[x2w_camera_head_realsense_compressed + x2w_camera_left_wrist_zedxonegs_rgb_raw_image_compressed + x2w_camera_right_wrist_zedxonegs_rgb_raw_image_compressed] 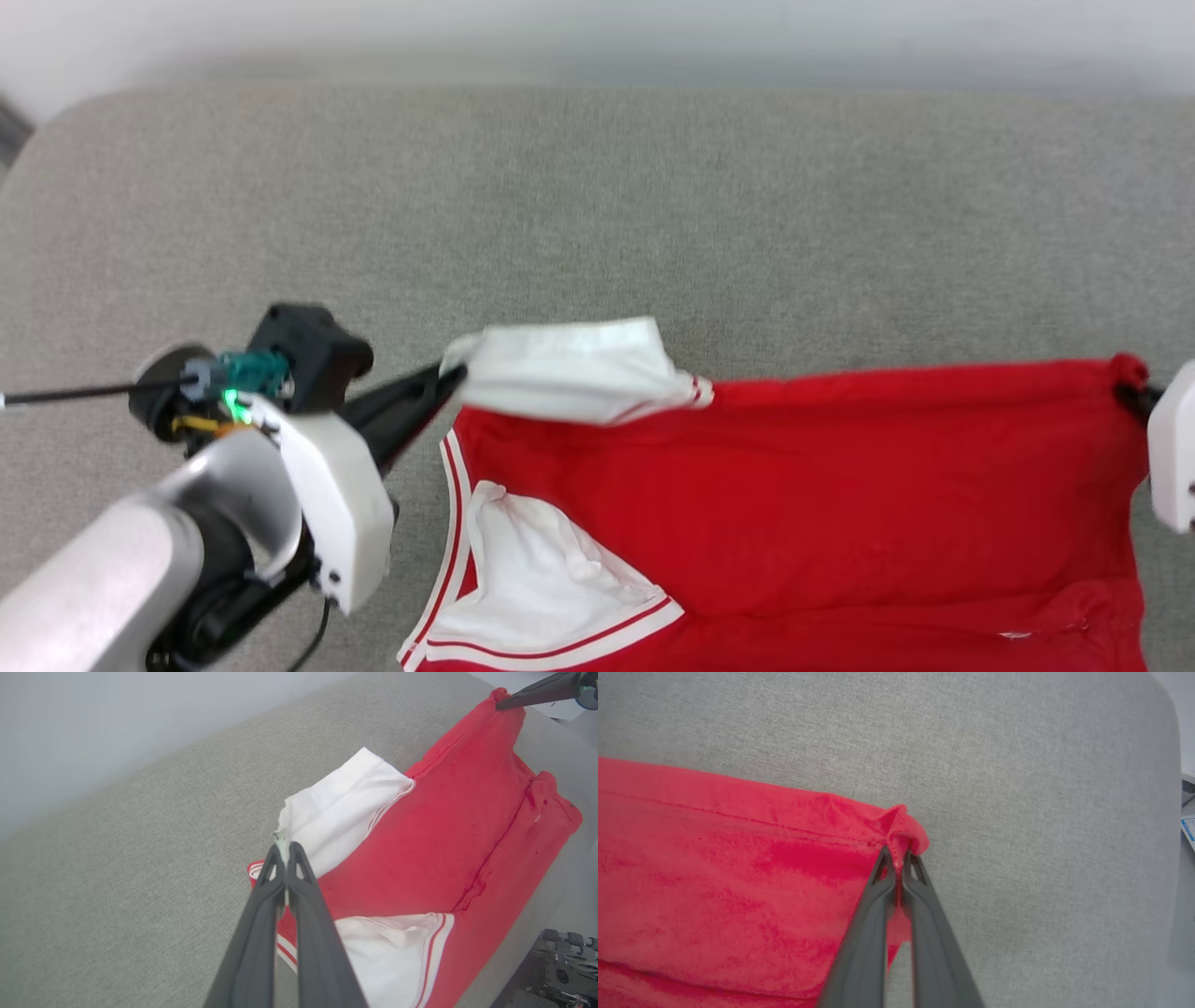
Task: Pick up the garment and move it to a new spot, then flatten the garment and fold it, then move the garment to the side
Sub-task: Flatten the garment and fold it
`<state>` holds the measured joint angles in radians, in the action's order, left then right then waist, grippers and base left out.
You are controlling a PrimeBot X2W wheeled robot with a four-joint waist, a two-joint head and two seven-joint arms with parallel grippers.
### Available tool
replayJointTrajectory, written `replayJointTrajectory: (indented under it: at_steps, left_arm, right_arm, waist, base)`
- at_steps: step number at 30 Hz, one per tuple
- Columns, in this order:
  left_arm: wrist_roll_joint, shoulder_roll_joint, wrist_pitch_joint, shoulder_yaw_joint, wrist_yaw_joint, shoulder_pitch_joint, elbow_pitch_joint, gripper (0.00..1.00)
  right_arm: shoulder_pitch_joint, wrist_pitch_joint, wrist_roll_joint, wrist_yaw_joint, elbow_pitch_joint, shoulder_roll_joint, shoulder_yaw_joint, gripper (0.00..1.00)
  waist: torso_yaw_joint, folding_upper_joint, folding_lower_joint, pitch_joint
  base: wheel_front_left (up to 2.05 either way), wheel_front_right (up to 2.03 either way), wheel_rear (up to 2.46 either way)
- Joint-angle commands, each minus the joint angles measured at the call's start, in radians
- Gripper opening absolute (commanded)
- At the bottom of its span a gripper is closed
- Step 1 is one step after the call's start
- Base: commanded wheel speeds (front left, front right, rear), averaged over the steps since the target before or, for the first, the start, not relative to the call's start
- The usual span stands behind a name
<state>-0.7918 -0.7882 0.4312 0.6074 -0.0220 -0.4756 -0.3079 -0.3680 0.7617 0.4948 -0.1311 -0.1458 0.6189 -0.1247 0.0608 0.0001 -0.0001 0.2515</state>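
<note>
Garment (794, 485), a red jersey T-shirt with white short sleeves and red-and-white stripe trim, is pinched by both tools. The left tool (285, 848) has its two long dark fingers squeezed almost together, with a bit of white cloth caught at the tips. That bit is the edge of one white sleeve (569, 369), which is folded over on itself. The right tool (899, 856) is squeezed the same way on a bunched red corner (906, 828) of the garment.

In the head view the left tool (453, 375) is at the shirt's left end and the right tool (1131, 397) is at its right end. They are well apart, and the far red edge runs nearly straight between them. That edge is lifted up.

The rest of the shirt lies spread on the grey cloth-covered worktop (597, 187), with a few wrinkles. The second white sleeve (541, 579) lies nearer the robot than the held one. Striped trim (455, 523) runs down the shirt's left side.

The pale left forearm (327, 504) shows at the lower left, with a small green light (229, 406) on it. A pale wall (597, 37) stands behind the worktop.
</note>
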Motion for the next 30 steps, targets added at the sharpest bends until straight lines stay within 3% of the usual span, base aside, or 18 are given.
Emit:
replayJointTrajectory:
  at_steps: [1, 14, 22, 30]
  left_arm:
    - [-0.014, -0.012, -0.010, -0.001, 0.014, 0.048, -0.011, 0.00]
    - [-0.060, -0.078, -0.033, 0.050, 0.092, 0.321, -0.073, 0.00]
    - [-0.056, -0.039, -0.034, 0.121, 0.057, 0.367, 0.024, 0.00]
    - [-0.027, 0.018, -0.036, 0.178, 0.012, 0.340, 0.152, 0.00]
  right_arm:
    - [0.055, 0.001, 0.015, 0.001, 0.030, -0.018, 0.021, 0.00]
    - [0.394, 0.067, 0.019, 0.001, 0.218, -0.086, 0.131, 0.00]
    - [0.476, 0.108, -0.010, 0.001, 0.215, -0.065, 0.098, 0.00]
    - [0.451, 0.092, -0.028, 0.001, 0.173, -0.049, 0.031, 0.00]
  waist:
    - [-0.009, -0.0001, 0.0001, -0.046]
    - [-0.009, -0.0001, 0.0001, -0.111]
    - [-0.009, -0.0001, 0.0001, -0.099]
    - [-0.013, -0.0001, 0.0001, -0.072]
  base:
    - [0.00, 0.00, 0.00]
    - [0.00, 0.00, 0.00]
    - [0.00, 0.00, 0.00]
    - [0.00, 0.00, 0.00]
